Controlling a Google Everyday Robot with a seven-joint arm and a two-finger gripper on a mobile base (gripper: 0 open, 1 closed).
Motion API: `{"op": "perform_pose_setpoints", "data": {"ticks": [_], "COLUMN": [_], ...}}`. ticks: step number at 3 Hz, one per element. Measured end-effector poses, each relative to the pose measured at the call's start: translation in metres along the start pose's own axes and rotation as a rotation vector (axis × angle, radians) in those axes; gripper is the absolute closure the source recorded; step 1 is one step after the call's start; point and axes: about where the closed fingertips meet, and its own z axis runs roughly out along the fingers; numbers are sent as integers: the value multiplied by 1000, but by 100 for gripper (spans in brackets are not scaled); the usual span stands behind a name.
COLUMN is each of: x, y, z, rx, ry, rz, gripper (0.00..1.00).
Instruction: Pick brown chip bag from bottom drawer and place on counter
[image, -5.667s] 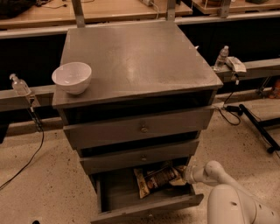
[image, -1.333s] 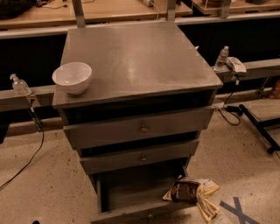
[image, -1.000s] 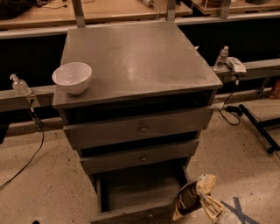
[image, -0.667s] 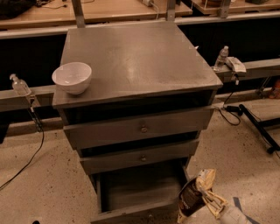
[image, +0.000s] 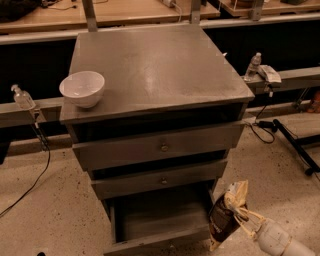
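My gripper (image: 239, 212) is at the bottom right, in front of the cabinet's right side, shut on the brown chip bag (image: 224, 220). The bag hangs nearly upright, its cream-tan end on top, lifted out past the right front corner of the bottom drawer (image: 160, 222). That drawer stands pulled open and its grey inside shows nothing in it. The counter (image: 155, 67), the scuffed grey top of the cabinet, lies well above the bag.
A white bowl (image: 82, 88) sits on the counter's front left corner. The two upper grey drawers (image: 162, 147) are partly out. A clear bottle (image: 253, 65) stands on the rail to the right, another bottle (image: 21, 97) at left. Cables (image: 280, 132) lie on the floor.
The bag left the bottom drawer: my gripper pulled it out to the right and turned it from lying flat to hanging upright. The drawer is now bare.
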Motion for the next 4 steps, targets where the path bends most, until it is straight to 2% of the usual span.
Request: {"op": "perform_pose_setpoints", "data": {"ticks": [1,2,3,4], "x": [-28,-67,-117,-150], "y": [-12,-30,-67,-94], "z": [3,-2,-7,-10], "rx": [-33,-61,-87,-100], "ry": [48,80,133,170], "rz": [-44,-70,-93,-105], "gripper": [100,100,100,100]}}
